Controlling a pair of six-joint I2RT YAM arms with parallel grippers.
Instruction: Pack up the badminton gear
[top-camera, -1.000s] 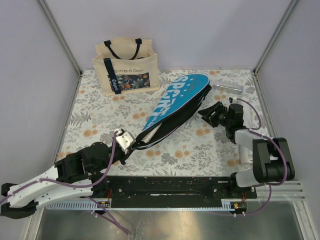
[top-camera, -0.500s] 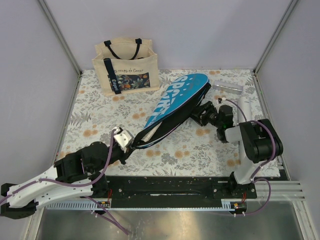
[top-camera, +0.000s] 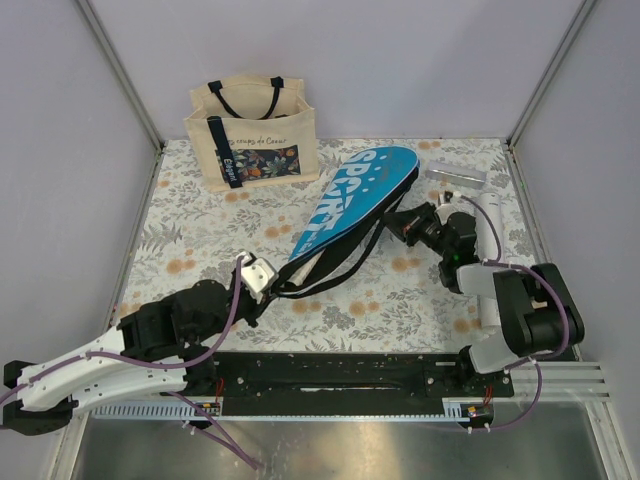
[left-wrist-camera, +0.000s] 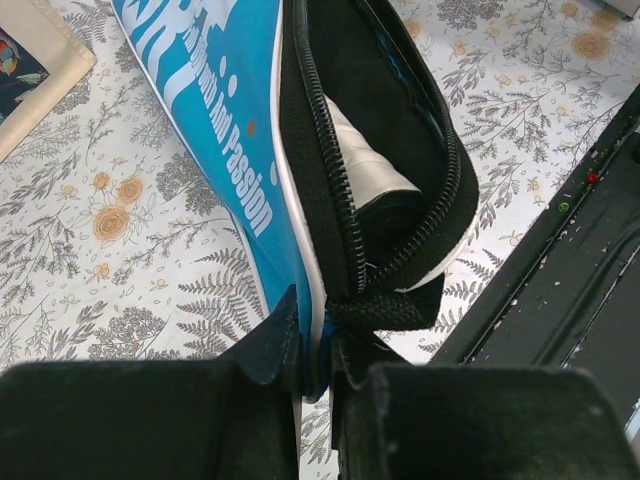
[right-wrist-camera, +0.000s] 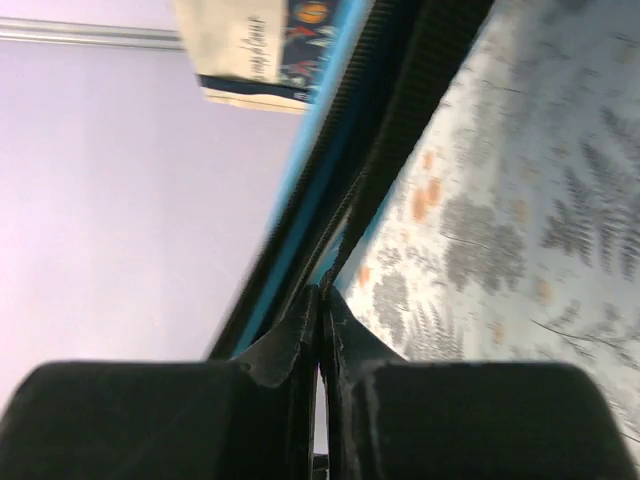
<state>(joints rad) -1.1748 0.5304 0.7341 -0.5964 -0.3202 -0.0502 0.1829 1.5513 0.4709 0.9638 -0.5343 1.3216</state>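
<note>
The blue case (top-camera: 352, 196) lettered SPORT lies diagonally across the table, its zipper side gaping. A racket's white handle (left-wrist-camera: 366, 166) shows inside the opening; the racket heads are hidden. My left gripper (top-camera: 262, 287) is shut on the case's narrow end, pinching the blue and white edge (left-wrist-camera: 321, 345) beside the black zipper (left-wrist-camera: 335, 190). At the case's right side, my right gripper (top-camera: 397, 221) is shut on its black zipper edge (right-wrist-camera: 322, 296). A white tube (top-camera: 488, 213) lies near the right edge, behind the right arm.
A beige tote (top-camera: 252, 134) with black straps stands at the back left, also in the right wrist view (right-wrist-camera: 250, 50). A grey flat packet (top-camera: 456, 177) lies at the back right. The black base rail (top-camera: 340, 372) runs along the near edge.
My right gripper has moved left to the case's side and shut on its zipper edge. The left gripper keeps its hold and has shifted slightly.
</note>
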